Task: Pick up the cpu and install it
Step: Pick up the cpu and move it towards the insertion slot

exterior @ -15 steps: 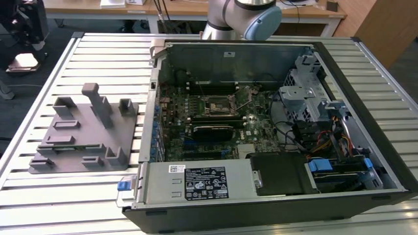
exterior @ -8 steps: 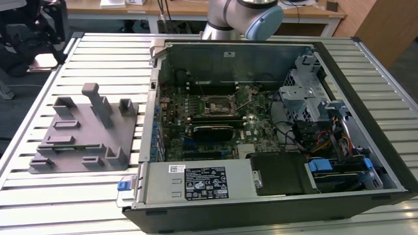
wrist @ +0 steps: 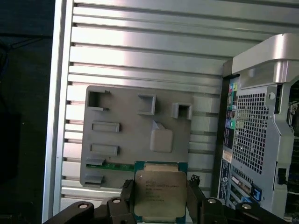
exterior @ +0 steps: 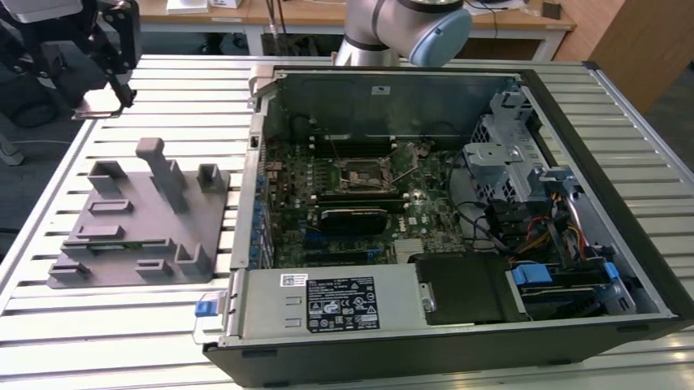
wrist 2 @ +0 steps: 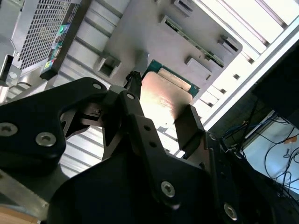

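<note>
In both wrist views the cpu point(wrist: 160, 190), a small square chip with a silvery top and green edge, sits clamped between my gripper's point(wrist: 160, 198) two black fingers point(wrist: 127, 192). The gripper point(wrist 2: 161, 109) is shut on the cpu point(wrist 2: 164, 93) and holds it high above the grey plastic fixture point(wrist: 135, 135). In the exterior view the gripper point(exterior: 112, 91) hangs over the table's far corner at the exterior view's left, with a pale flat piece point(exterior: 96, 105) at its tips. The dark square socket point(exterior: 366, 172) with its metal frame lies on the motherboard inside the open computer case point(exterior: 564, 114).
The grey fixture point(exterior: 141, 219) with upright posts lies on the slatted metal table point(exterior: 130, 325) beside the case. A green memory stick point(wrist: 114, 166) rests in the fixture. Cables, drive cages and a power supply point(exterior: 325, 302) crowd the case. The arm's base point(exterior: 407, 28) stands behind it.
</note>
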